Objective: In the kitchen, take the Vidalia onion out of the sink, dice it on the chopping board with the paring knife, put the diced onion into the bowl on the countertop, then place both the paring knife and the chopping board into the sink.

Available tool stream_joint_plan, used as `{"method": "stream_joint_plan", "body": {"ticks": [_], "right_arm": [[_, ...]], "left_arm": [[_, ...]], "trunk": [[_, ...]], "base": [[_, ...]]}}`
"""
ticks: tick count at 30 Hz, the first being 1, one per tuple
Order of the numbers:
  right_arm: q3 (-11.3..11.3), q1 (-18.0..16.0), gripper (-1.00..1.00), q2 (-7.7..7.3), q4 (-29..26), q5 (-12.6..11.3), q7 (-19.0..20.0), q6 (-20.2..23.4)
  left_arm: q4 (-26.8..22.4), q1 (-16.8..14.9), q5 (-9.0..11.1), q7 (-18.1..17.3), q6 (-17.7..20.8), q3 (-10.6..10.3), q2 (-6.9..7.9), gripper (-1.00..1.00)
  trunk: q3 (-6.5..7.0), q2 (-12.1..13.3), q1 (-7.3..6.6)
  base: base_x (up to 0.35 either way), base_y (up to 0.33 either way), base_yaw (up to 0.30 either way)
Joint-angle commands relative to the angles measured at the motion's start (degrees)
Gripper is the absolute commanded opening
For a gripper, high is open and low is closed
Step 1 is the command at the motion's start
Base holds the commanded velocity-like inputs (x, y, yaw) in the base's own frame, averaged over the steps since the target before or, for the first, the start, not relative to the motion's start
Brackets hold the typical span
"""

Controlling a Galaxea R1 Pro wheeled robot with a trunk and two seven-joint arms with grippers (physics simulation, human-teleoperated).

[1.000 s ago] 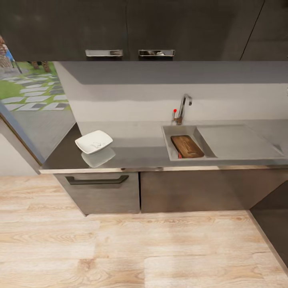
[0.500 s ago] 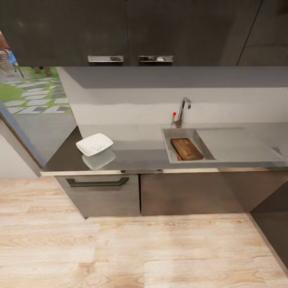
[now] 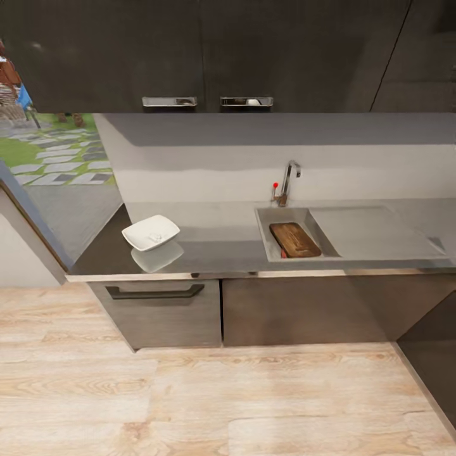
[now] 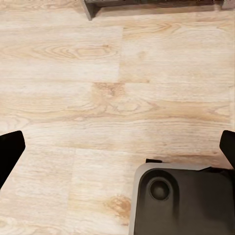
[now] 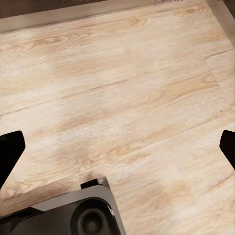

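chopping board [image 3: 295, 239]: lying inside the sink [image 3: 265, 234] basin
bowl [image 3: 151, 232]: near the table's [image 3: 218, 231] left end
left tool [image 4: 117, 147]: released; over wood floor [image 4: 98, 73]
right tool [image 5: 117, 147]: released

Dark grey countertop [image 3: 221, 237]: white bowl [image 3: 151, 232] near left end.

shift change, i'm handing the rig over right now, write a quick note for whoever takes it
Left claw: open, empty, above the wood floor.
Right claw: open, empty, also above floor.
Chopping board already lies in the sink basin; something small and red shows at its near corner, too small to identify.
Bowl sits on the countertop, left of the sink; contents not clear.
Done, by how things lie: board in sink. Onion and knife: unconfirmed.
The robot stands back from the counter: check the sink and bowl up close.
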Motion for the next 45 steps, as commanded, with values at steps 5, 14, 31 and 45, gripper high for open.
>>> {"method": "stream_joint_plan", "body": {"ticks": [5, 14, 31, 45], "right_arm": [[0.5, -0.1, 1.0, -0.04, -0.2, 0.0, -0.6, -0.2], [0.5, -0.1, 1.0, -0.04, -0.2, 0.0, -0.6, -0.2], [0.5, -0.1, 1.0, 0.03, -0.2, 0.0, -0.6, -0.1], [0.5, -0.1, 1.0, 0.05, -0.2, 0.0, -0.6, -0.1]], "left_arm": [[-0.1, 0.0, 0.4, 0.4, -0.1, -0.4, 0.09, 1.0], [-0.1, 0.0, 0.4, 0.4, -0.1, -0.4, 0.1, 1.0], [-0.1, 0.0, 0.4, 0.4, -0.1, -0.4, 0.09, 1.0], [-0.1, 0.0, 0.4, 0.4, -0.1, -0.4, 0.09, 1.0]], "trunk": [[0.36, -0.1, 0.04], [1.19, -0.1, 0.04], [2.74, -0.1, 0.04], [4.02, -0.1, 0.04]], "base": [[0.0, 0.0, 0.0], [0.0, 0.0, 0.0], [0.0, 0.0, 0.0], [0.0, 0.0, 0.0]]}}
